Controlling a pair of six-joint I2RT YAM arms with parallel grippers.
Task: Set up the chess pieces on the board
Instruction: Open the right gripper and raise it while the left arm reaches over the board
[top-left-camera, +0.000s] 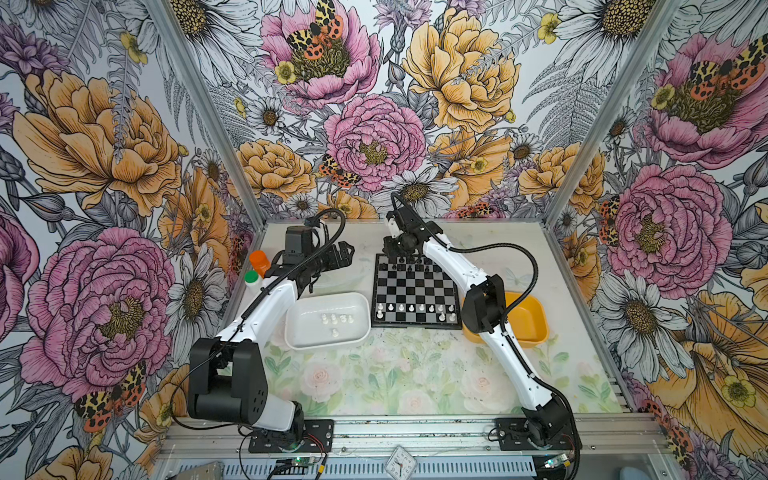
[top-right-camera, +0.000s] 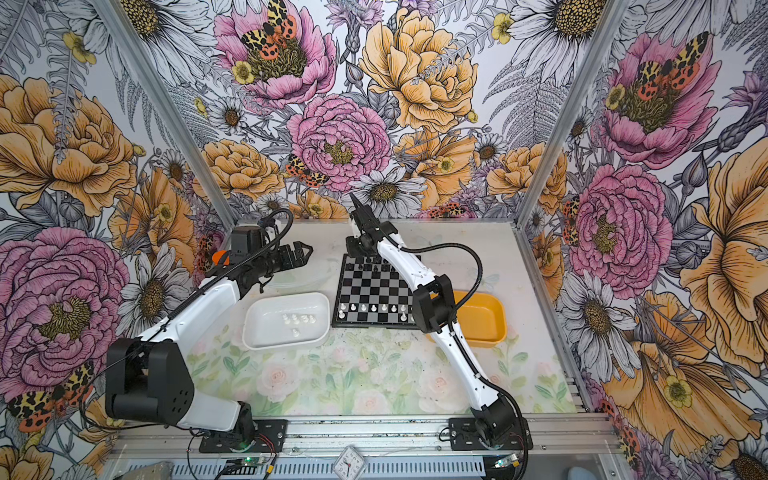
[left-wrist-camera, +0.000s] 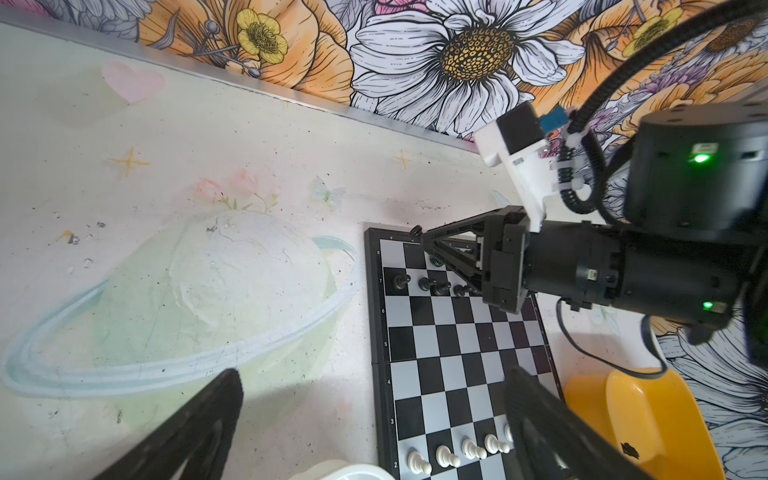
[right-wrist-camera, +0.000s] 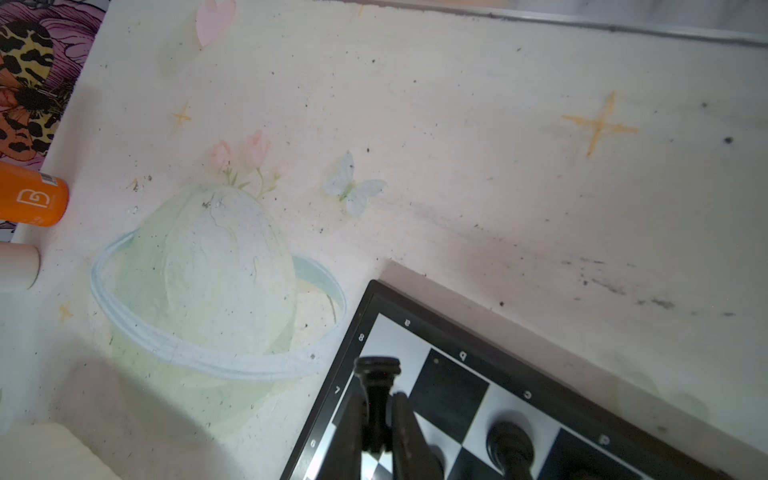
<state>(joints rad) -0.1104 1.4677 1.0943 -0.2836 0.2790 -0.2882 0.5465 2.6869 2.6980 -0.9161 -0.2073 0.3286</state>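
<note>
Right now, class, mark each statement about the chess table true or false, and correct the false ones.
1. The right gripper is shut on a black chess piece. True.
2. The left gripper holds a white pawn. False: it is open and empty, off to the side of the board.
3. Loose white pieces lie in the white tray. True.
4. The white tray sits to the right of the board. False: in both top views it sits to the left; the yellow tray is on the right.
5. A row of white pawns stands on the board. True.
</note>
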